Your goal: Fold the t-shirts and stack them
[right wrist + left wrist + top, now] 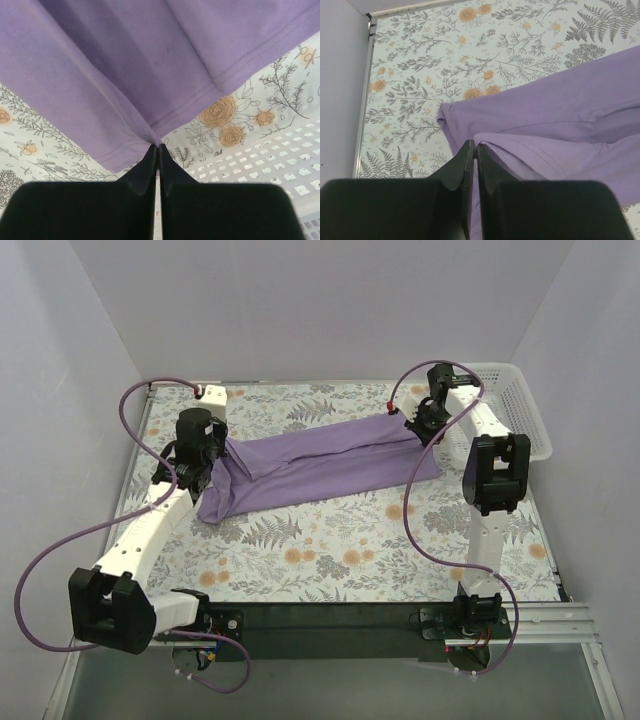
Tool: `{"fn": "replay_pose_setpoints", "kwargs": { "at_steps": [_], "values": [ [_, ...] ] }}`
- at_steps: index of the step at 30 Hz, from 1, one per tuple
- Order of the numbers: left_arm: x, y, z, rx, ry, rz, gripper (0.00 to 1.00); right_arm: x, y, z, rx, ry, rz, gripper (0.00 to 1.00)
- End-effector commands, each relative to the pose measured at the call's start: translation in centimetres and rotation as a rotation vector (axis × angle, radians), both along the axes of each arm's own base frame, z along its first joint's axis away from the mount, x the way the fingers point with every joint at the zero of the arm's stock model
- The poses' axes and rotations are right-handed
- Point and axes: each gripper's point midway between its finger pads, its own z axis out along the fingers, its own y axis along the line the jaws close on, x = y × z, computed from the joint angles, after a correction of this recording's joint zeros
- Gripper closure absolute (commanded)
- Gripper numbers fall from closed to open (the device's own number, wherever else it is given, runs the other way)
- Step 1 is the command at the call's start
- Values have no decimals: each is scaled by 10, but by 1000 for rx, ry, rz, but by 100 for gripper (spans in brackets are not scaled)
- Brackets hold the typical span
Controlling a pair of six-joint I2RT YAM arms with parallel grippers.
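My left gripper (pixel 474 148) is clamped shut, its two black fingers (pixel 466 160) pressed together on a folded edge of the shirt (pixel 560 105), which comes out right at the tips. My right gripper (pixel 158 148) is shut in the same way on a hemmed edge, and the cloth fans out from that pinch in broad, smooth folds. Between my two grips the shirt (pixel 320 465) stretches as a long purple band across the far half of the table (pixel 330 550). It runs from the left gripper (pixel 207 472) near the left side to the right gripper (pixel 420 426) near the far right corner. Its lower edge sags onto the floral cover, and a loose corner lies flat just beyond my left fingertips. The white basket (pixel 520 410) stands at the far right edge, just beside my right wrist. Its lattice (pixel 260 175) shows below and to the right of that gripper. I cannot make out the neck label in any view.
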Motion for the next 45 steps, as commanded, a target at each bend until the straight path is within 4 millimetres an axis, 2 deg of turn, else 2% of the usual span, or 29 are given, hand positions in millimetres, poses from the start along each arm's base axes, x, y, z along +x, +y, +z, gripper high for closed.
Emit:
{"fn": "replay_pose_setpoints", "kwargs": {
  "at_steps": [1, 12, 15, 17, 18, 22, 23, 24, 25, 26, 27, 28, 29, 31, 32, 34, 35, 38, 39, 45],
  "values": [
    [8, -2, 6, -22, -12, -5, 100, 10, 2, 3, 1, -10, -27, 99],
    [17, -6, -2, -36, 19, -20, 100, 23, 8, -6, 11, -9, -51, 98],
    [17, -6, -3, -40, 20, -19, 100, 31, 12, -5, 14, -25, -68, 91],
    [16, -6, -2, -42, 19, -19, 100, 39, 14, -1, 11, -49, -92, 72],
    [16, -6, -3, -42, 20, -21, 100, 43, 15, 2, 12, -63, -100, 68],
    [19, -6, -4, -41, 25, -18, 100, 51, 29, 26, 84, -112, -141, 63],
    [20, -6, -1, -43, 19, -19, 100, 49, 32, 40, 112, -131, -141, 63],
    [21, -6, -2, -43, 22, -19, 100, 45, 41, 48, 165, -127, -130, 62],
    [22, -7, -3, -42, 24, -21, 100, 33, 46, 45, 193, -97, -120, 59],
    [23, -7, -3, -40, 27, -23, 100, 24, 52, 64, 233, -114, -100, 57],
    [25, -8, -4, -39, 27, -27, 100, 12, 67, 70, 316, -91, -52, 57],
    [27, -8, -3, -31, 28, -32, 100, 0, 74, 70, 359, -68, -29, 55],
    [29, -10, -4, -34, 29, -39, 100, -22, 78, 70, 399, -32, -12, 55],
    [34, -11, -4, -30, 30, -47, 100, -48, 97, 69, 513, 28, 45, 53],
    [36, -13, -3, -26, 32, -59, 100, -68, 98, 61, 538, 75, 47, 53],
    [41, -14, -2, -21, 31, -65, 100, -85, 107, 57, 609, 110, 81, 53],
    [43, -15, -2, -13, 33, -70, 100, -102, 109, 47, 625, 149, 83, 53],
    [49, -18, -1, -7, 34, -86, 100, -117, 110, 41, 653, 155, 107, 53],
    [51, -19, -2, -3, 36, -96, 100, -123, 109, 32, 649, 168, 103, 53],
    [63, -27, -2, 16, 31, -151, 100, -129, 111, 40, 666, 135, 113, 55]
  ]
}}
